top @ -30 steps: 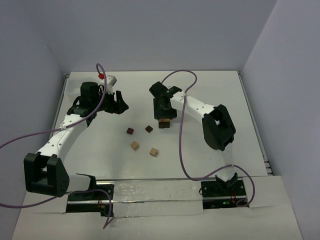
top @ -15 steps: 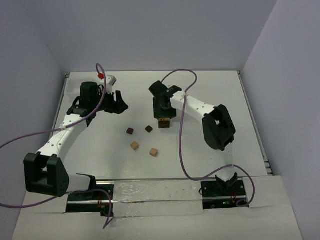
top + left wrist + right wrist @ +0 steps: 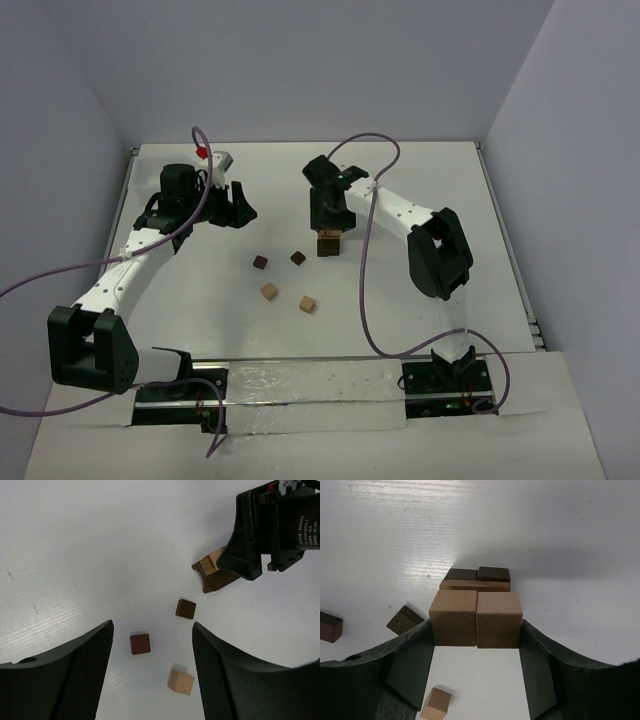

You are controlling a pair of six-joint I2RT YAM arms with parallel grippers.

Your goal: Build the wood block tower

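The tower (image 3: pixel 328 243) stands mid-table, two tan cubes (image 3: pixel 476 617) side by side on top of darker layers. My right gripper (image 3: pixel 325 215) is at its top, jaws closed on the two tan cubes; its fingertips (image 3: pixel 422 632) flank the top pair of cubes at their outer sides. Loose wood blocks lie to the left: two dark ones (image 3: pixel 260 262) (image 3: pixel 297 257) and two tan ones (image 3: pixel 269 291) (image 3: pixel 307 303). My left gripper (image 3: pixel 236 207) is open and empty, held above the table at the far left; its view shows a dark red cube (image 3: pixel 140 643), a dark brown cube (image 3: pixel 186 608) and a tan cube (image 3: pixel 180 682) below it.
The purple cable (image 3: pixel 362 250) of the right arm loops over the table right of the tower. The table's back edge (image 3: pixel 300 143) meets the wall behind both grippers.
My right gripper has shifted only slightly at the tower. The left arm and the loose blocks have not moved.
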